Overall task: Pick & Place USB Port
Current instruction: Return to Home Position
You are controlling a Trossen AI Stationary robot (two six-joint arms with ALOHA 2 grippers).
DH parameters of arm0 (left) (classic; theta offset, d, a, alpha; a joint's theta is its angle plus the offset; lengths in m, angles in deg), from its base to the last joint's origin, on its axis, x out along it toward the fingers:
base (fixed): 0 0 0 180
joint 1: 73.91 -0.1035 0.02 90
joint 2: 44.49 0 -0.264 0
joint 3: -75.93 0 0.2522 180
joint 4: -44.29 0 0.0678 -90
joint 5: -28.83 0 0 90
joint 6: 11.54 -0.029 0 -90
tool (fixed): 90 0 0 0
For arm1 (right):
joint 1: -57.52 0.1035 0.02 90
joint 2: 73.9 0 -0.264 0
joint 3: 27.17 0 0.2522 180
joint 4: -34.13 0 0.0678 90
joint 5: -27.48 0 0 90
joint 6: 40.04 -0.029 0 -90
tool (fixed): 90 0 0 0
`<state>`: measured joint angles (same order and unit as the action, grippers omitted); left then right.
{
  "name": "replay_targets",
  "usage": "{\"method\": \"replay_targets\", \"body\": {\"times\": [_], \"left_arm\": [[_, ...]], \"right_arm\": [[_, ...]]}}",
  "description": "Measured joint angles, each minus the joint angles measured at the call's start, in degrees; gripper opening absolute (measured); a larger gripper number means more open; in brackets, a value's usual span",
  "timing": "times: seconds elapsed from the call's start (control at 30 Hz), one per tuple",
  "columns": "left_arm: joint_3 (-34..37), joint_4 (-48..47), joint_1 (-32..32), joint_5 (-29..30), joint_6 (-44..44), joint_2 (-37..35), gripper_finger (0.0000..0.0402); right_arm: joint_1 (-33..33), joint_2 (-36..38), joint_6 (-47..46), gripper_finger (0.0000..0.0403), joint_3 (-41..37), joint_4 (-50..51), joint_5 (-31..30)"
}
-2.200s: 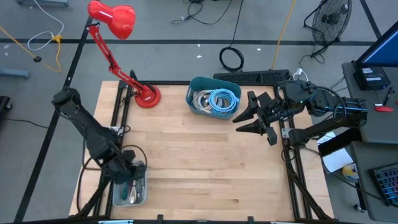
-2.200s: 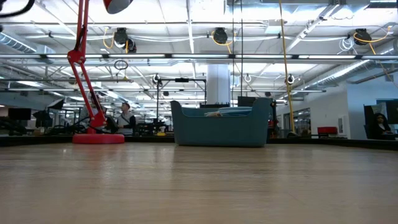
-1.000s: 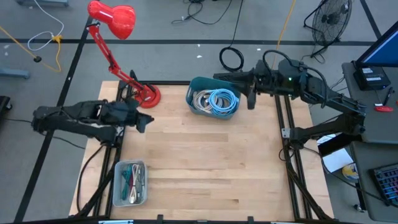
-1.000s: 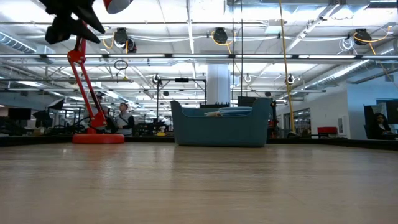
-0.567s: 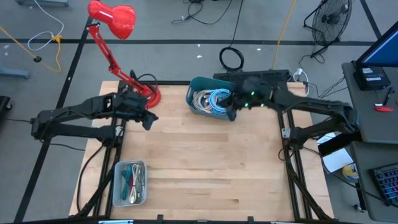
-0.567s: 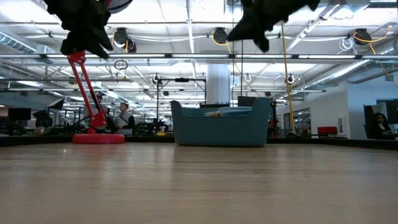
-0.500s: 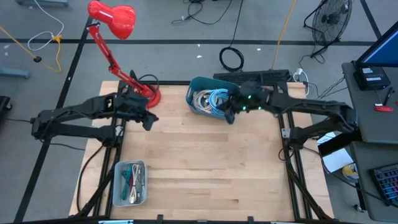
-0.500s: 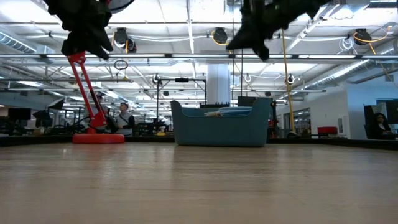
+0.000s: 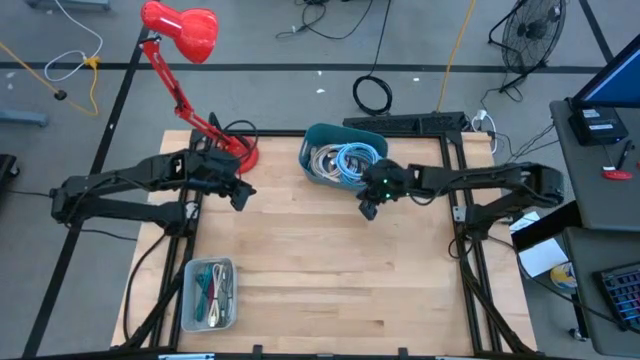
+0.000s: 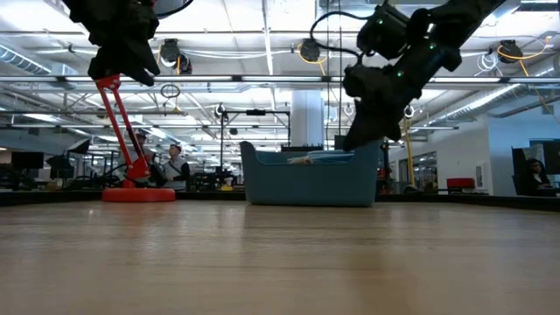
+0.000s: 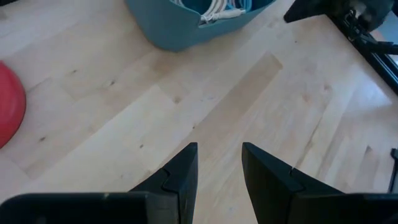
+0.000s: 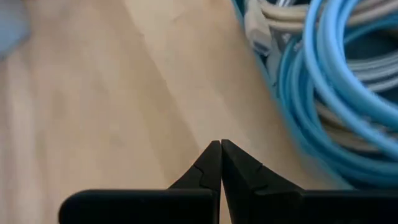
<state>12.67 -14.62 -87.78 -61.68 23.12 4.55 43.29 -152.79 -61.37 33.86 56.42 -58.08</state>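
Counter [image 9: 330, 270]: pale wood boards, rectangular, set in a black frame with struts along its left and right sides.

Three items stand directly on it:
- Red lamp base [image 9: 236, 154]: round and flat, at the back left corner, with its arm rising from it.
- Blue bin [image 9: 316, 133]: at the back edge, near the lamp base but apart from it.
- Gray bin [image 9: 187, 296]: at the front left corner, well apart from both.

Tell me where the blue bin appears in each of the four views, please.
High view: blue bin at the table's back edge, centre.
Low view: centre, far across the table.
Left wrist view: top edge, cut off.
Right wrist view: right side; mostly its light blue cable shows.
Shared landmark: red lamp base, absent only from the right wrist view.
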Motion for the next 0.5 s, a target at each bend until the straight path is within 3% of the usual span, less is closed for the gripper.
{"method": "replay_targets", "body": {"times": [0.3, 0.5], "left_arm": [[0.0, 0.6, 0.0, 0.4, 0.5, 1.6, 0.0127], [0.0, 1.7, 0.1, -1.0, 1.4, 2.4, 0.0127]], "right_arm": [[1.1, -9.0, 2.8, 0.0, 0.2, -7.6, -8.1], [1.0, -10.3, 4.4, 0.0, 0.1, -7.2, -14.2]]}}
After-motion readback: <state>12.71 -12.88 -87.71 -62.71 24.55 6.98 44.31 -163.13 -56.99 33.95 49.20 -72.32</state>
